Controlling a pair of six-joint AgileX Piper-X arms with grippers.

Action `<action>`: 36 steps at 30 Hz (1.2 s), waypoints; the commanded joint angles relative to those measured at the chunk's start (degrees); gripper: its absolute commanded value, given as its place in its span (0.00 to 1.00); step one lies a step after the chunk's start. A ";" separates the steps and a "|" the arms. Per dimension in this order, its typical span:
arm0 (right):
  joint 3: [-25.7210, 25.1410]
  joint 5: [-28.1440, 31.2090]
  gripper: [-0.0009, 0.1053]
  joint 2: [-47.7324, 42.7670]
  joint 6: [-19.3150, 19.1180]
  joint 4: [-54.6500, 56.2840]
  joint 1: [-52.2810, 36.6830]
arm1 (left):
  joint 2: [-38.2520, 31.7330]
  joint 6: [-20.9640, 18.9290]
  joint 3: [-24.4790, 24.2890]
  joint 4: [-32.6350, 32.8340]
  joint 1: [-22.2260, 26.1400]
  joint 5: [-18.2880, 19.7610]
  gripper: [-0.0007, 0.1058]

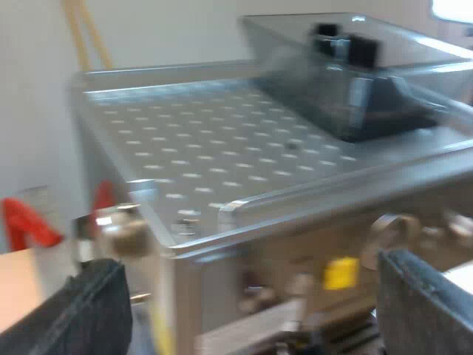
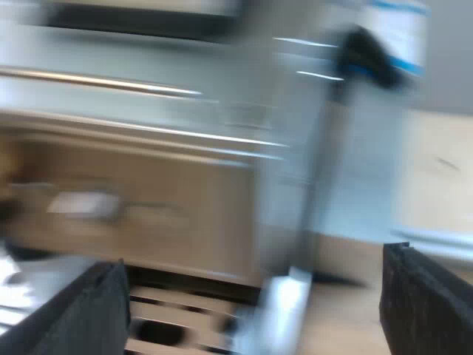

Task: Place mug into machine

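The espresso machine's top (image 1: 222, 163) is a perforated metal plate, and a smoky clear bean hopper (image 1: 355, 81) stands on it. My left gripper (image 1: 251, 296) hovers at the machine's upper front edge, open, with nothing between its black fingers (image 1: 89, 310). My right gripper (image 2: 255, 296) is low at the machine's front (image 2: 148, 200), over the slotted drip tray (image 2: 177, 318). It is open too and holds nothing. A thin metal steam wand (image 2: 321, 170) hangs from a dark knob (image 2: 366, 52) near the right gripper.
A red clamp is at the wooden table beside the machine. A round metal knob (image 1: 122, 229) sticks out at the machine's corner, and a yellow tag (image 1: 340, 272) sits on its front. Light wooden tabletop (image 2: 436, 177) lies past the wand.
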 commanded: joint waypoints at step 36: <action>4.24 -19.41 0.68 -39.25 -8.81 24.23 -41.64 | -37.24 -0.09 -1.01 31.01 8.87 -11.09 0.67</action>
